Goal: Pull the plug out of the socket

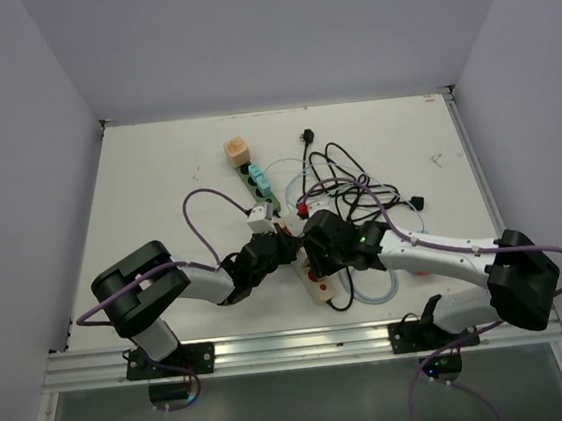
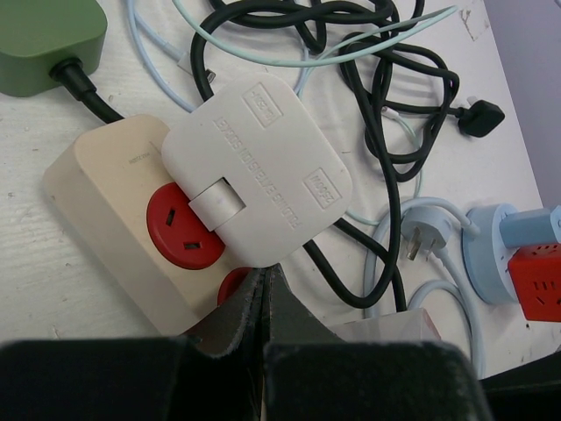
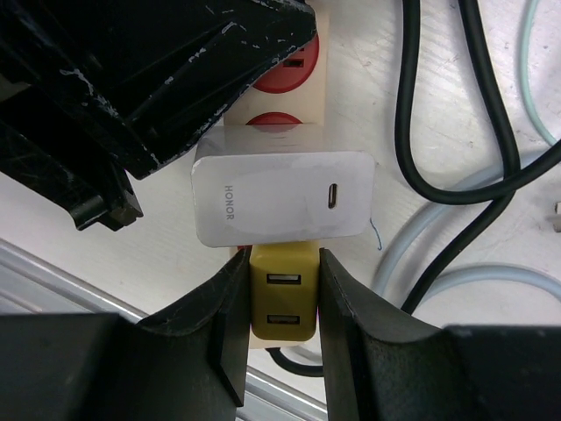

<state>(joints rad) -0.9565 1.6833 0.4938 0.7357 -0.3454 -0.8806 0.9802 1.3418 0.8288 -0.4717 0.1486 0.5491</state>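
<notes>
A cream power strip (image 2: 101, 206) with red sockets (image 2: 180, 230) lies near the table's front edge, partly under both arms in the top view (image 1: 320, 282). Three chargers are plugged into it: a yellow two-port USB plug (image 3: 282, 303) and, right beside it, a white charger (image 3: 285, 197), with a larger white one farther along. My right gripper (image 3: 282, 260) is shut on the sides of the yellow plug. My left gripper (image 2: 265, 279) is shut with nothing between its tips, which rest on the strip just below the larger white charger. The left gripper's black body (image 3: 131, 79) looms at the upper left of the right wrist view.
A tangle of black cables (image 1: 351, 191) and pale blue cord (image 2: 438, 289) lies behind and to the right of the strip. A green strip (image 1: 259, 188) and a peach block (image 1: 238, 152) sit farther back. A metal rail (image 1: 295, 345) borders the near edge.
</notes>
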